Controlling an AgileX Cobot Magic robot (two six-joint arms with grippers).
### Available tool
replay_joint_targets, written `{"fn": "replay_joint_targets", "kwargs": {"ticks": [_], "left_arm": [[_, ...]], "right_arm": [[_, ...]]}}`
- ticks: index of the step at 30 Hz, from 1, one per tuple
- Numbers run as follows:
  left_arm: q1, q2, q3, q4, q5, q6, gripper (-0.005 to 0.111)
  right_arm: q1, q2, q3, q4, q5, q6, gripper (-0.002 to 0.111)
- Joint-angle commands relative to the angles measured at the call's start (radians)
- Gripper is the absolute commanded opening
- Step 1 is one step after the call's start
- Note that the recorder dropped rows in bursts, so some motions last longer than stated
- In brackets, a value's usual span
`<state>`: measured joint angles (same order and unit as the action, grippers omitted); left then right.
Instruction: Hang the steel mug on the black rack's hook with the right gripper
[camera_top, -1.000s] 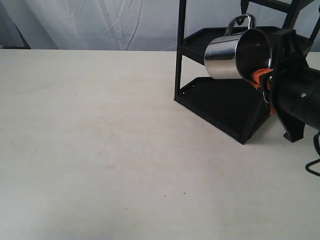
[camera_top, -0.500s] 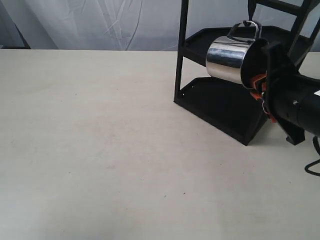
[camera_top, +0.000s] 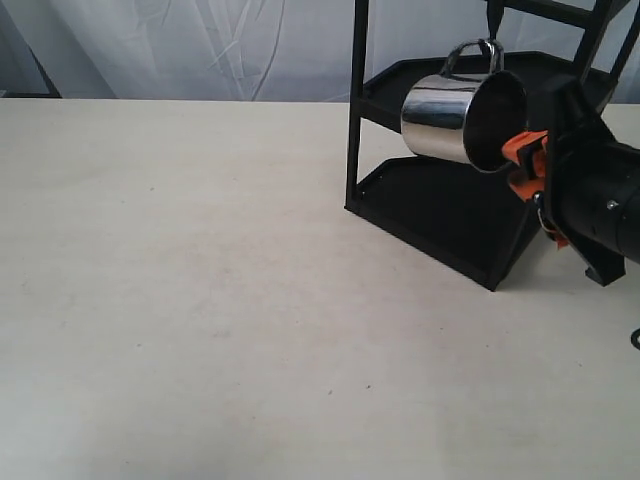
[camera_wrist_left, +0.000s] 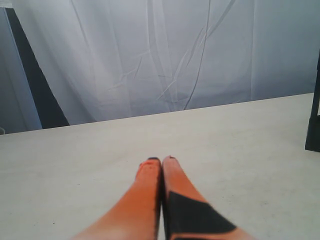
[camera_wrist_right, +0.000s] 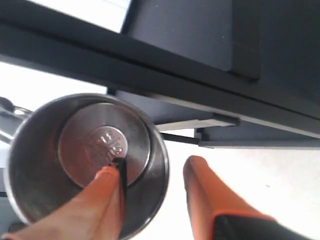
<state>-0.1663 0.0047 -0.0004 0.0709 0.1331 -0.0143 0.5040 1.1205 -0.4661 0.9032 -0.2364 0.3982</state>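
Pale table (camera_top: 200, 300), steel mug (camera_top: 450, 115) base stamp unreadable, black rack (camera_top: 440, 210)

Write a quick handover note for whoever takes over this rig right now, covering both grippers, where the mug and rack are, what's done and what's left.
Right gripper, orange pads: open, one finger inside the shiny steel mug, the other outside its wall with a gap.
Left gripper: shut, empty, over bare table.
Mug: tilted on its side, mouth toward the right gripper, thin loop handle uppermost against the tall black metal rack. The exterior view suggests the handle is hanging from the rack, but I can't confirm the hook itself.
Done: mug lifted to the rack, grip opened.
Left: check it hangs, then withdraw the finger carefully.
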Motion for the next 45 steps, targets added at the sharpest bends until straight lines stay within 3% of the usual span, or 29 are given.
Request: {"fn": "replay_joint_targets", "kwargs": {"ticks": [1, 15, 17, 22, 26, 34, 38, 45], "left_arm": [[-0.005, -0.005, 0.000, 0.001, -0.005, -0.002, 0.002], [-0.005, -0.005, 0.000, 0.001, -0.005, -0.002, 0.002], [-0.005, -0.005, 0.000, 0.001, -0.005, -0.002, 0.002], [-0.005, -0.005, 0.000, 0.001, -0.005, -0.002, 0.002], [-0.005, -0.005, 0.000, 0.001, -0.005, -0.002, 0.002], [-0.005, -0.005, 0.000, 0.001, -0.005, -0.002, 0.002], [-0.005, -0.005, 0.000, 0.001, -0.005, -0.002, 0.002], [-0.005, -0.005, 0.000, 0.001, -0.005, -0.002, 0.002]], "right_arm": [[-0.004, -0.023, 0.004, -0.043, -0.008, -0.006, 0.039], [-0.004, -0.215, 0.004, -0.215, 0.106, -0.006, 0.031], [-0.004, -0.271, 0.004, -0.268, 0.127, -0.006, 0.026], [-0.004, -0.405, 0.004, -0.399, 0.236, -0.006, -0.001], [-0.004, -0.481, 0.004, -0.399, 0.335, -0.006, -0.001], [-0.004, -0.527, 0.004, -0.412, 0.360, -0.011, -0.001], [-0.004, -0.542, 0.004, -0.624, 0.404, -0.074, -0.001], [-0.151, -0.711, 0.130, -0.763, 0.474, -0.094, -0.001]]}}
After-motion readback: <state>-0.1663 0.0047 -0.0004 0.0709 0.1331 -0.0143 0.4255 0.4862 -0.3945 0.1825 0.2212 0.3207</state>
